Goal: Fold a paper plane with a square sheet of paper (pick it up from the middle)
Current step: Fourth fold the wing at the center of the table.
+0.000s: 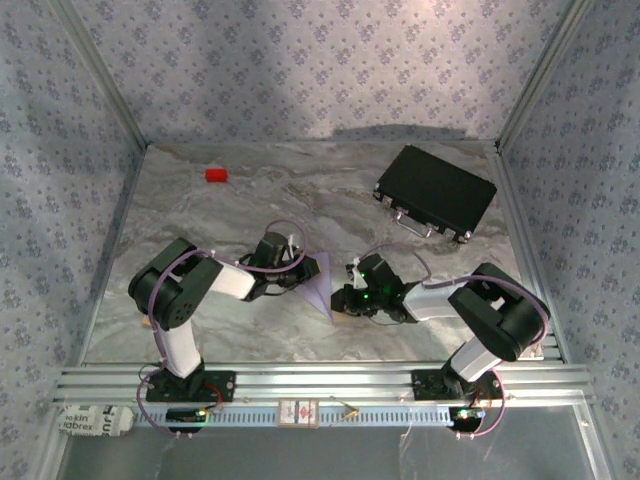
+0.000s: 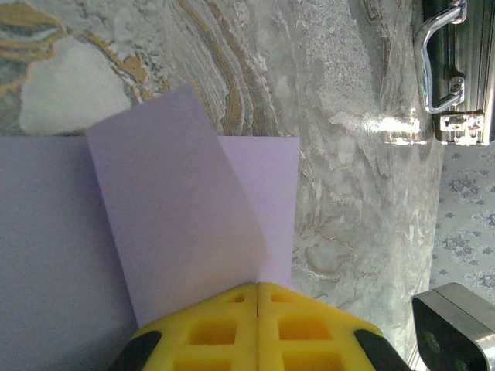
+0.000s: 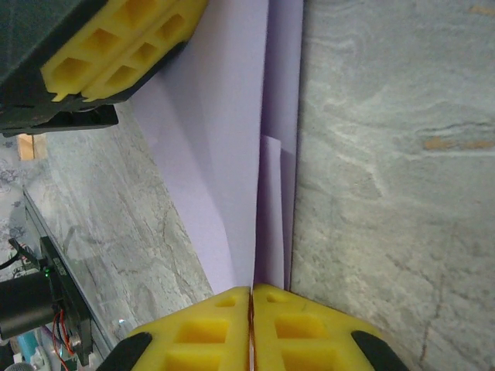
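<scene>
1. Two robot arms meet at the middle of a marbled surface (image 1: 250,210). A pale lilac sheet of paper (image 1: 322,285) is caught between them and appears from overhead as a narrow pointed wedge.
2. The left pincer (image 2: 257,325), its yellow fingers pressed together, pinches the sheet. In its wrist view a flap lies folded at an angle across the flat layer beneath.
3. The right pincer (image 3: 251,325), likewise closed, nips the sheet at a crease. The folded layers run straight away from its fingertips, towards the other arm's yellow fingers.
4. A small red block (image 1: 216,175) lies well apart at the far left. A black case (image 1: 436,192) with a metal handle sits at the far right.
</scene>
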Robot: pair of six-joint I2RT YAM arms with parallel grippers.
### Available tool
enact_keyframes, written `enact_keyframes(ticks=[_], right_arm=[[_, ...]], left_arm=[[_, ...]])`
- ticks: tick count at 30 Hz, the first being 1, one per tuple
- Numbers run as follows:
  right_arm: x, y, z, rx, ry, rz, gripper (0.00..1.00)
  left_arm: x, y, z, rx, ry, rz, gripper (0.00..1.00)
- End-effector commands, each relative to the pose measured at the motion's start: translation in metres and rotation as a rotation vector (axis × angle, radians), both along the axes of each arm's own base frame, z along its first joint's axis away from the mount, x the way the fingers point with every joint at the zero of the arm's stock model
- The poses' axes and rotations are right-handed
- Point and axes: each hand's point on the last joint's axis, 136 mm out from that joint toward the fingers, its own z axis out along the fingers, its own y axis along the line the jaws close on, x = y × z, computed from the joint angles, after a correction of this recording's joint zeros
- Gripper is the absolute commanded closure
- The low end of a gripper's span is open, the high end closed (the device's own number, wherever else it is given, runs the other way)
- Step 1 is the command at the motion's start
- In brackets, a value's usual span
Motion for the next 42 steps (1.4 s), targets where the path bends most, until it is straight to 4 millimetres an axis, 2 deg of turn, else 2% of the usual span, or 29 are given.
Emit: enact_keyframes(ticks=[1, 5, 9, 16, 23, 31, 40, 42], right_arm=[[-0.012, -0.010, -0.014, -0.059, 0.040, -0.008, 0.89], [-0.011, -0.010, -0.008, -0.060, 0.014, -0.001, 0.82], [-0.008, -0.007, -0.003, -0.062, 0.000, 0.012, 0.81], [-0.013, -0.010, -0.012, -0.079, 0.023, 0.010, 0.93], [-0.032, -0.024, -0.033, -0.130, 0.077, -0.005, 0.93], [-0.043, -0.028, -0.037, -0.157, 0.086, 0.002, 0.91], [-0.047, -0.029, -0.026, -0.149, 0.057, 0.017, 0.90], [-0.048, -0.029, -0.026, -0.148, 0.055, 0.021, 0.94]], left_arm=[[-0.015, 0.019, -0.029, 0.099, 0.089, 0.030, 0.94], [-0.015, 0.018, -0.030, 0.099, 0.089, 0.028, 0.93], [-0.015, 0.018, -0.030, 0.097, 0.091, 0.028, 0.93], [-0.015, 0.017, -0.030, 0.094, 0.090, 0.027, 0.93], [-0.015, 0.021, -0.033, 0.105, 0.098, 0.039, 0.94], [-0.016, 0.024, -0.038, 0.113, 0.111, 0.052, 0.94], [-0.016, 0.026, -0.040, 0.118, 0.116, 0.059, 0.95], [-0.016, 0.026, -0.041, 0.117, 0.117, 0.060, 0.95]])
